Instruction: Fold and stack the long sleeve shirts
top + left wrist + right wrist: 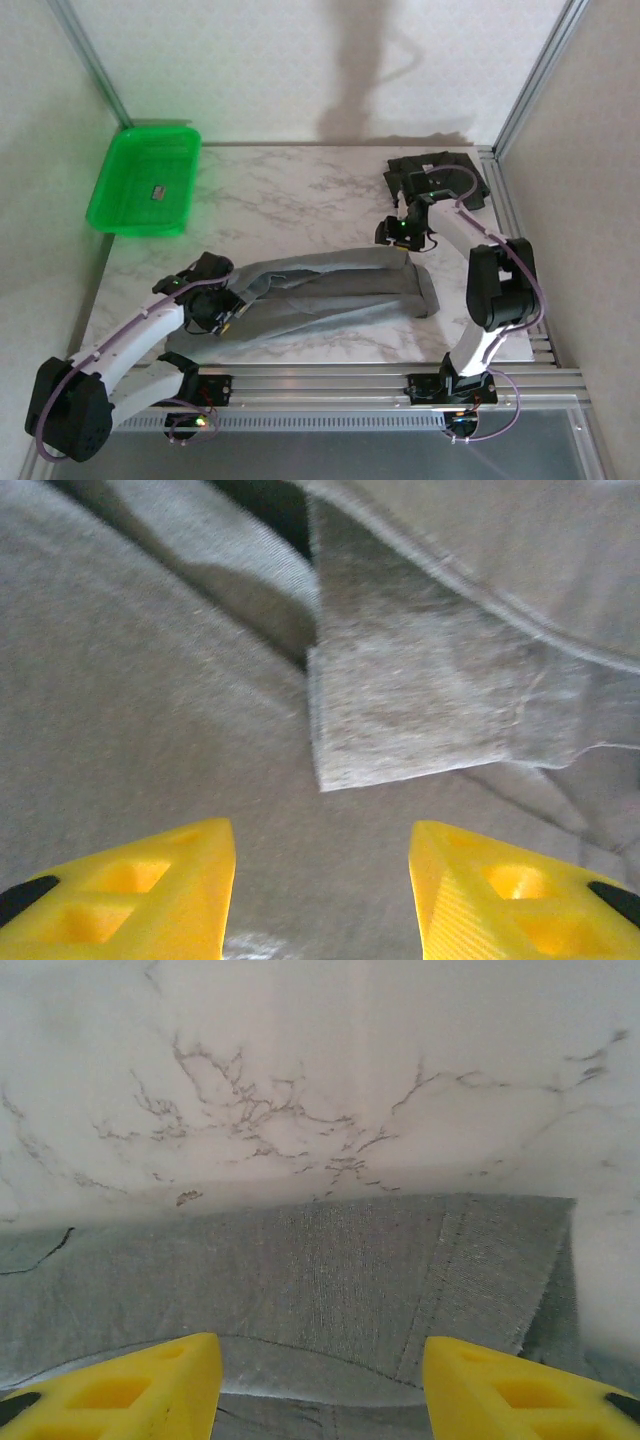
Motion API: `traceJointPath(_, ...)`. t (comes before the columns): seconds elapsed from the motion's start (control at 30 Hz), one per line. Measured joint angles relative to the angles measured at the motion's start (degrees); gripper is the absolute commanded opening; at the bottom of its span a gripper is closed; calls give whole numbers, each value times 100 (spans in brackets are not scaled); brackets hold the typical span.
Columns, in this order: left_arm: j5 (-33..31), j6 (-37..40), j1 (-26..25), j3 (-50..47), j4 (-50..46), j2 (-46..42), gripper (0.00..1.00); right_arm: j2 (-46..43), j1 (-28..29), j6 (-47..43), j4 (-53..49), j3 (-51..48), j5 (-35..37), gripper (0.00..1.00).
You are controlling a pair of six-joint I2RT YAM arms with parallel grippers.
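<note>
The grey shirt [340,290] lies in the middle of the surface [300,200]. It is folded into 1 long strip that runs from left to right, and its right end is folded over.

The dark shirt [410,165] lies folded at the far right corner, well apart from the grey shirt. A green tray [140,170] sits at the far left corner.

The left end effector [225,300] is at the left end of the grey shirt. In the left wrist view its 2 yellow fingers [150,880] are spread apart just above the grey shirt [150,700]. Nothing is pinched between them. A small flap [420,710] of the same cloth lies on top, just past the fingers.

The right end effector [395,232] is just behind the right end of the grey shirt. In the right wrist view its 2 yellow fingers [520,1390] are spread apart too, and they hold nothing. The edge of the grey shirt [330,1280] lies flat under them, with the bare surface [320,1060] beyond it.
</note>
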Motion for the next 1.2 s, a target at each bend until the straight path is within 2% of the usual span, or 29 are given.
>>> traceJointPath(0.4,-175,-354,2,-409,802,55,45,264,118,-302,-9,125,-673,52)
traceJointPath(0.6,-302,-507,2,-409,1034,33,43,48,245,-341,-249,-413,-1001,50)
traceJointPath(0.8,-297,-529,2,-494,1056,28,41,17,247,-337,-579,-909,-1062,49)
traceJointPath(1.2,-328,-573,2,-557,1211,39,31,273,247,-337,-669,-999,-1176,43)
